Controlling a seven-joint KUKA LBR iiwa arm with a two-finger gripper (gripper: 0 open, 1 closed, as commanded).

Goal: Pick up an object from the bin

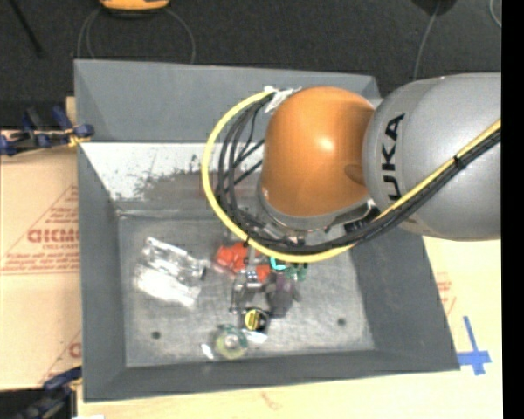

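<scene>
My gripper point(258, 288) hangs low in the middle of the bin, mostly hidden under the arm's orange cover. A small red-orange thing point(230, 256) lies right at its left side, touching or nearly so. Just below the gripper sits a small yellow and black thing point(256, 319). Further toward the front lies a round, pale green cap-like thing point(231, 343). To the left, a crumpled clear plastic piece point(167, 273) rests on the bin floor, apart from the gripper. What lies directly under the gripper is hidden.
The arm and its cover with looped cables overhang the bin's centre and right. The bin floor right of the gripper is bare grey metal, and its sloped walls rise on every side.
</scene>
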